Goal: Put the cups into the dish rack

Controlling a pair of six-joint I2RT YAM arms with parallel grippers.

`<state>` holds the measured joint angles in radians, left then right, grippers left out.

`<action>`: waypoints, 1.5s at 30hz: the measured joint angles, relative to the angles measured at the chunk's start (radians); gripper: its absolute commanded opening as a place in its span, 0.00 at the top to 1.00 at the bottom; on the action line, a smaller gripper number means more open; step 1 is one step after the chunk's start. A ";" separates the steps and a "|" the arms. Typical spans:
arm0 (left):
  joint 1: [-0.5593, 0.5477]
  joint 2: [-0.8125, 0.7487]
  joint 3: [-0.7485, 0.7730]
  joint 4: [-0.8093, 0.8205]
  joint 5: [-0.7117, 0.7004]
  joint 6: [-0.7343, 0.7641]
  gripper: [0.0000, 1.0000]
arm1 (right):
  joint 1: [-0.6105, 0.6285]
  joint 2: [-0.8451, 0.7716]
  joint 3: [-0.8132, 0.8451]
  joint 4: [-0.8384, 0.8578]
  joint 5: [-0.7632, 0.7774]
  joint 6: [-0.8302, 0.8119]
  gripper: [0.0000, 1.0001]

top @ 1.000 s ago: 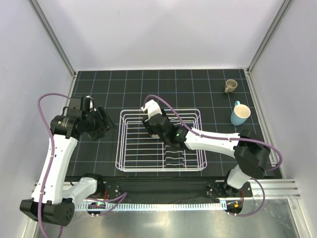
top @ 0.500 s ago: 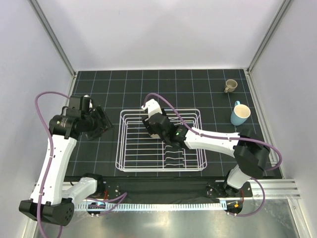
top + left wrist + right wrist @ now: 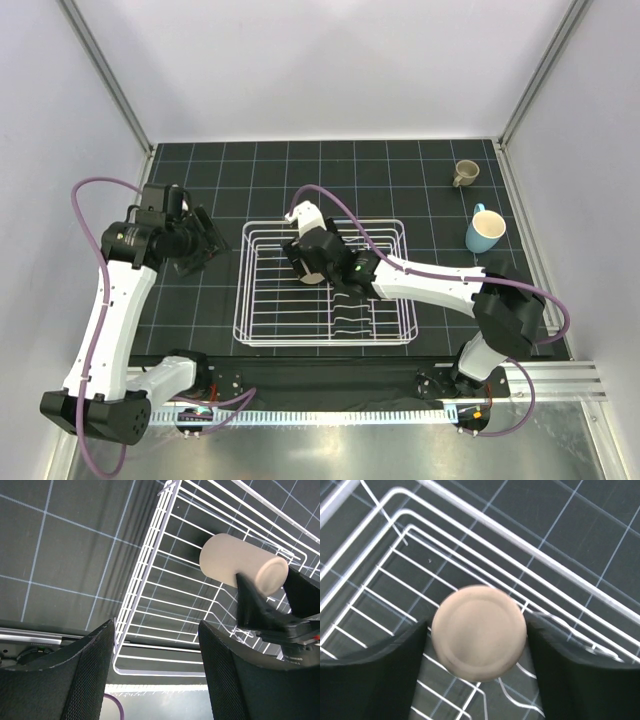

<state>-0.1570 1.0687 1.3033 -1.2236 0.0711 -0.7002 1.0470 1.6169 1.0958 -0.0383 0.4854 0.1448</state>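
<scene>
A beige handleless cup lies on its side inside the white wire dish rack, near its far middle. My right gripper hovers over it. In the right wrist view the cup's round base sits between the two dark fingers with thin gaps at both sides, so the gripper is open. The left wrist view shows the cup resting on the rack wires. My left gripper stands open and empty just left of the rack. A light blue mug and a small tan mug stand at the far right.
The rack's wavy plate dividers fill its near right part. Grey walls and metal frame posts close in the black gridded mat on three sides. The arm bases and a rail run along the near edge.
The right gripper's jaws have widened and the beige cup, hidden under it before, now shows lying in the rack. The left gripper has shifted slightly up and back.
</scene>
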 measured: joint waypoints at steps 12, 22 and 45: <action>0.000 0.052 0.008 0.017 -0.022 -0.037 0.33 | 0.000 -0.024 0.053 -0.220 -0.036 0.009 0.00; 0.011 0.294 0.129 0.075 -0.170 -0.048 0.33 | -0.018 -0.324 0.227 -0.500 -0.177 0.042 0.00; 0.308 0.818 0.350 0.396 -0.158 0.199 0.32 | -0.040 -0.766 0.024 -0.938 -0.397 0.364 0.00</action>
<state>0.1509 1.8870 1.6531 -0.8276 -0.0868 -0.5014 1.0065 0.8505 1.1194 -0.9768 0.0879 0.5091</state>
